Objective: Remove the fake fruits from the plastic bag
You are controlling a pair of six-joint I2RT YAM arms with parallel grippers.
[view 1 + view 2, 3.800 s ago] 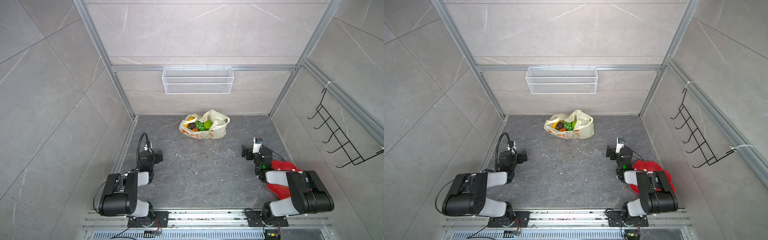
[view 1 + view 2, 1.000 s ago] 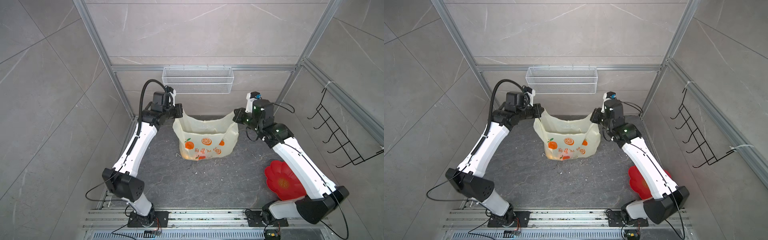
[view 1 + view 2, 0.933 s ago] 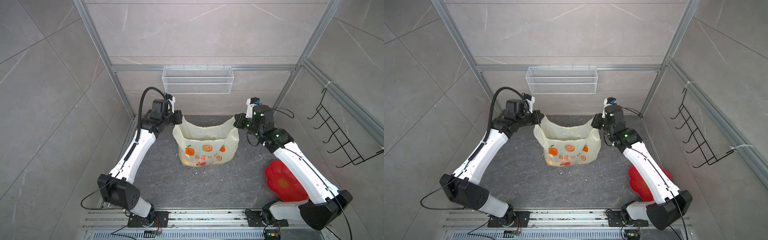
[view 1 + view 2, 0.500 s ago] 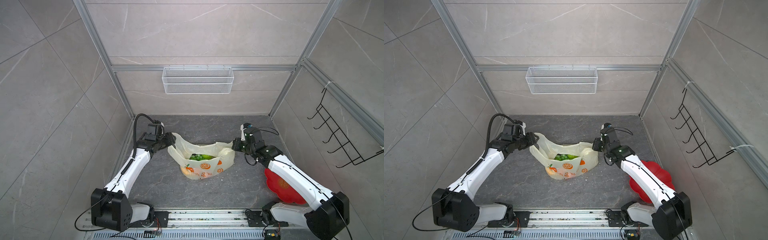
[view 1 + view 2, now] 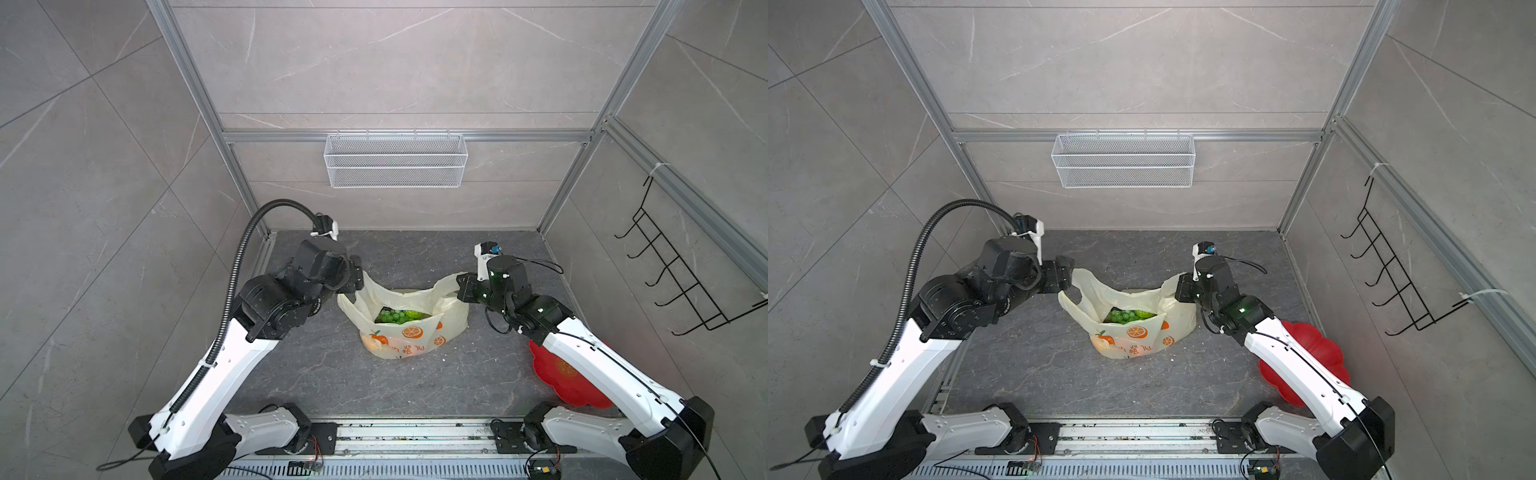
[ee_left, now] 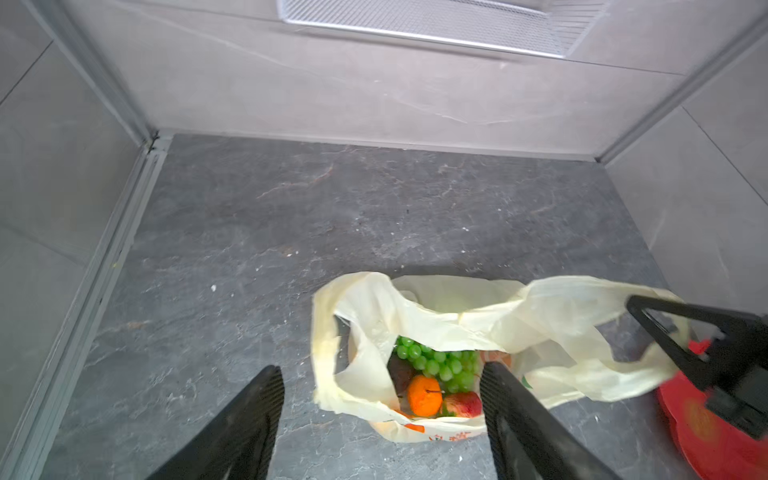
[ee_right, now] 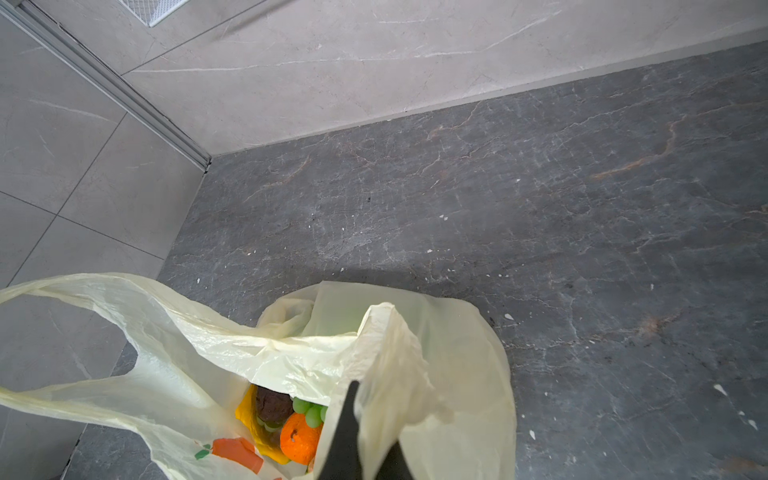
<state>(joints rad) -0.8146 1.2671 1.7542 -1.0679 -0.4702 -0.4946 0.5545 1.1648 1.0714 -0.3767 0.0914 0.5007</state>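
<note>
Broadly, we see a dark grey stone desk bearing everything, and we place the rest by the plastic bag, which sits slumped on it with its mouth upward. Beyond the bag, up on the back wall, hangs a white wire basket. To the bag's right and somewhat nearer the viewer lies a red flower-shaped plate, apart from the bag and partly hidden under the right arm. At the bag's left handle loop the left fingers stand spread wide with nothing pinched; in the left wrist view the loop shows in the gap between them. At the bag's right handle the right fingers are pressed together on the thin film, holding that side lifted. Inside the bag lie the fake fruits: a green grape bunch uppermost, an orange just beside it, a dark avocado under the bag's rim, and a reddish fruit touching the orange.
</note>
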